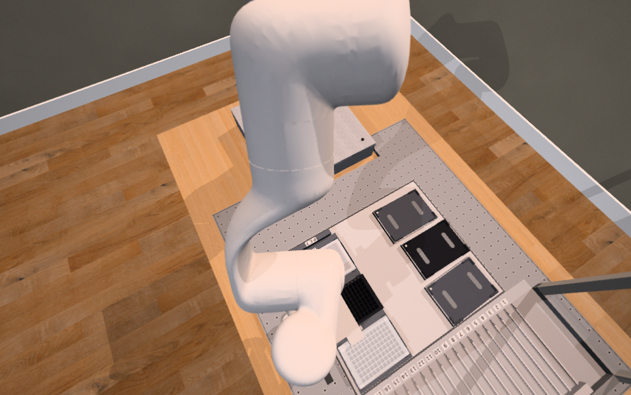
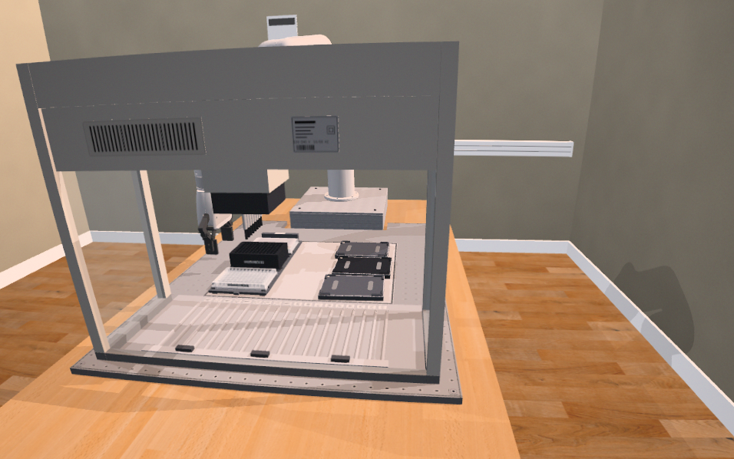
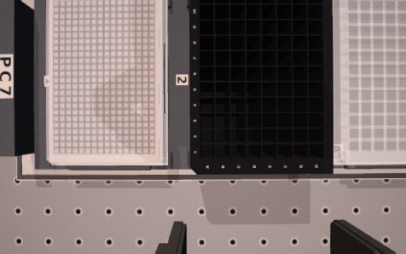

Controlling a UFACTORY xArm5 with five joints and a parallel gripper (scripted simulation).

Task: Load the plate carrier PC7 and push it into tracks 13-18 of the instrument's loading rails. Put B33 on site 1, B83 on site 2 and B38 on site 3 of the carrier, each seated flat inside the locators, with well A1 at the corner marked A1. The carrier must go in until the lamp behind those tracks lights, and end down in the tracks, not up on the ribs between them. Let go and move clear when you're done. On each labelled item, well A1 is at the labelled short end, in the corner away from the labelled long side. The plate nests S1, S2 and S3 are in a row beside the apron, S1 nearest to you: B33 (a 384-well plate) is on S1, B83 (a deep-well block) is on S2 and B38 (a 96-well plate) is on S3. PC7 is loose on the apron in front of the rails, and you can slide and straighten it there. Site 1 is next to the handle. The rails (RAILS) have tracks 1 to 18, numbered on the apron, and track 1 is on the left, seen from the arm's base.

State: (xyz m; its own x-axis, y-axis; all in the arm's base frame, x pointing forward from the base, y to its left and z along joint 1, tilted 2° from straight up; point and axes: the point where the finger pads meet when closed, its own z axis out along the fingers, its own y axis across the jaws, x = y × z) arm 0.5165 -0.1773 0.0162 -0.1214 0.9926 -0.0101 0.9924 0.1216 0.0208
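White and black labware fills PC7; the push into the rails remains

Clear of the labware, the fingers [image 1: 328, 376] [image 2: 219, 240] stand wide with nothing between them, beside the carrier's long edge and raised above the perforated board. That placement probably gives the arm room to leave the deep-well block without knocking it.

PC7 [image 1: 310, 242] [image 2: 279, 235] [image 3: 7, 77] lies on the apron outside the rails [image 1: 507, 341] [image 2: 270, 330], its handle towards the arm's base, seemingly so that a push there can send it inward. B33 [image 1: 342, 258] [image 2: 292, 243] [image 3: 102, 77] sits next to the handle, B83 [image 1: 362, 298] [image 2: 258, 255] [image 3: 260, 85] in the middle and B38 [image 1: 377, 351] [image 2: 246, 279] [image 3: 375, 77] nearest the rails, matching the requested order. B83 shows A1 at its cut corner; full seating cannot be confirmed.

Next, likely, comes lining up with tracks 13-18, since a skewed carrier could ride onto the ribs.
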